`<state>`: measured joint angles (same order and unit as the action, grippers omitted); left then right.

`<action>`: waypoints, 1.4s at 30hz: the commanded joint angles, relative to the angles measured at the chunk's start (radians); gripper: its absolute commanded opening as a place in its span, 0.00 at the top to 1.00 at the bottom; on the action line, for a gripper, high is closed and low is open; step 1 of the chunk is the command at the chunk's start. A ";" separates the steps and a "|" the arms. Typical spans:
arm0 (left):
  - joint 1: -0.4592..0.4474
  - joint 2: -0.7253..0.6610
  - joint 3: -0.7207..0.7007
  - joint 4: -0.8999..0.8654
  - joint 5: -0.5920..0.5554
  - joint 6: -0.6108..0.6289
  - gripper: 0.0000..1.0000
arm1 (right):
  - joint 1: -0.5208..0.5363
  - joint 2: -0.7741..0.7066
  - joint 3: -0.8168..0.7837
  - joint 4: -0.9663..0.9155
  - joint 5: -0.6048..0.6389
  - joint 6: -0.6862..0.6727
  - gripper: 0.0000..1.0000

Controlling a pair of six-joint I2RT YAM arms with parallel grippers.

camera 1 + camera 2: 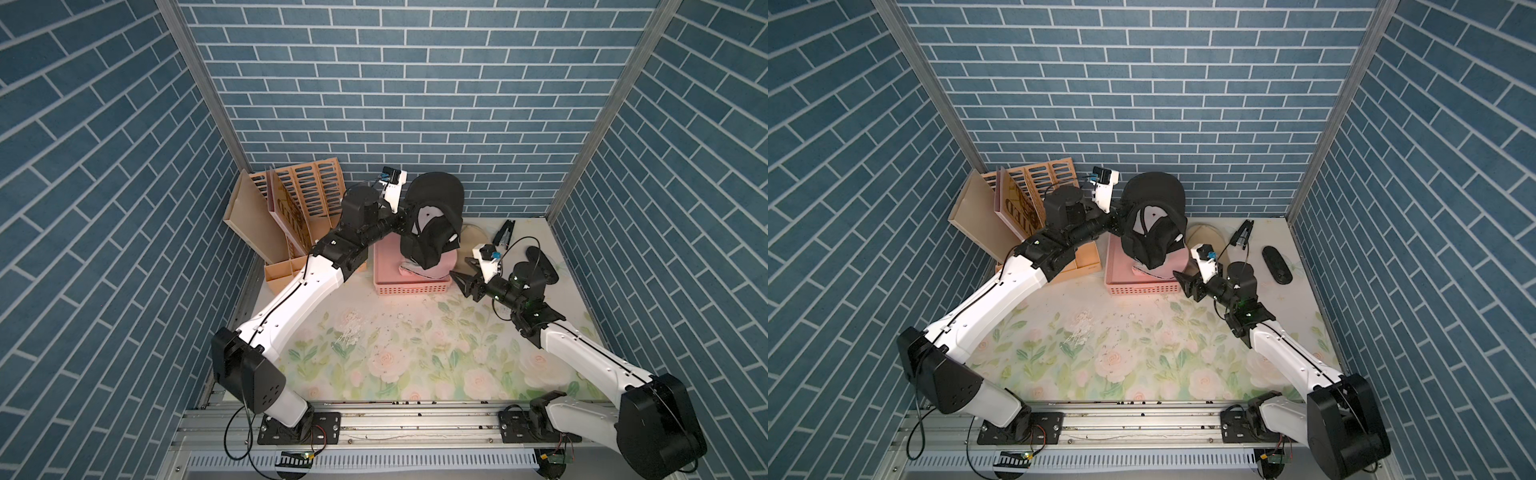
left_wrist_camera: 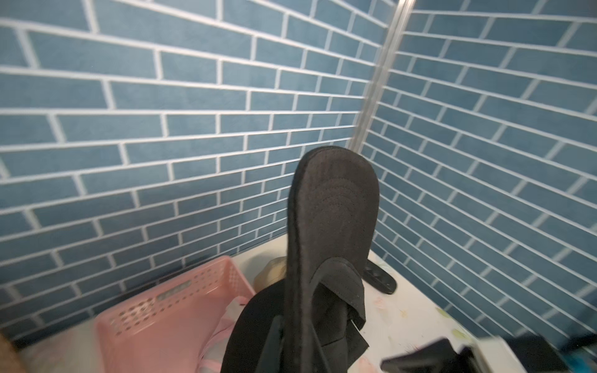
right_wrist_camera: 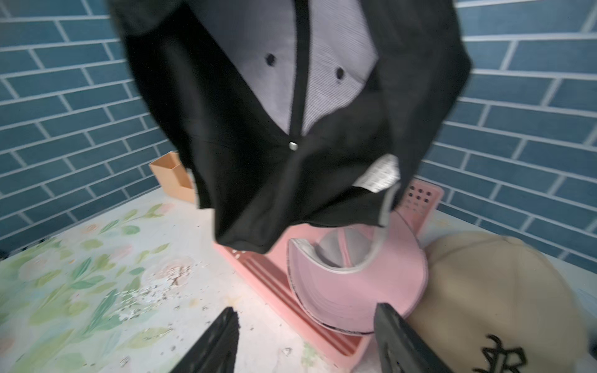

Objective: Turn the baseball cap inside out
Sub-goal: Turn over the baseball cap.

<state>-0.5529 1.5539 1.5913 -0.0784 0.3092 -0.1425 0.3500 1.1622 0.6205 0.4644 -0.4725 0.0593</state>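
Blue brick-patterned walls [image 1: 415, 83] enclose a floral surface [image 1: 415, 357] with a pink basket [image 1: 411, 287]. My left jaws grip the black cap [image 1: 432, 241] aloft; my right jaws stand wide, empty.

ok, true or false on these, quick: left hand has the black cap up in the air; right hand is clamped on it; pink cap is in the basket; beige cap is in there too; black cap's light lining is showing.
1. The left hand holds the black cap clear of the table. True.
2. The right hand is shut on the black cap. False: it is open and empty, low beside the basket.
3. The pink cap lies in the basket. True.
4. The beige cap is in the basket too. False: it sits on the table beside it.
5. Light lining panels show on the black cap. True, in the right wrist view.
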 commanded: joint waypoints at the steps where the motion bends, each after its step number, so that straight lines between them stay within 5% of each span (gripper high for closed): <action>1: 0.049 -0.002 -0.007 -0.031 0.221 0.079 1.00 | -0.047 -0.061 -0.022 0.060 -0.127 0.045 0.30; 7: 0.097 0.016 0.001 -0.005 0.411 0.075 1.00 | -0.069 -0.101 -0.013 0.012 -0.347 -0.046 0.30; 13: 0.099 0.050 0.015 0.055 0.515 0.004 1.00 | -0.068 -0.018 0.042 0.023 -0.376 -0.046 0.29; 21: 0.100 0.037 0.017 0.052 0.576 -0.001 1.00 | -0.067 0.068 0.072 0.081 -0.411 -0.041 0.28; 27: 0.108 0.027 0.038 0.011 0.444 -0.005 1.00 | -0.068 0.066 0.067 0.075 -0.427 -0.046 0.28; 32: 0.113 0.045 0.052 0.034 0.536 -0.037 1.00 | -0.069 0.005 0.014 0.089 -0.426 -0.066 0.27; 42: 0.114 0.043 0.052 0.037 0.591 -0.047 1.00 | -0.069 0.140 0.094 0.140 -0.503 -0.073 0.32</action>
<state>-0.4435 1.6047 1.6165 -0.0769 0.8658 -0.1776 0.2848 1.2808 0.6765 0.5529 -0.9298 0.0124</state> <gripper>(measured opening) 0.077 0.685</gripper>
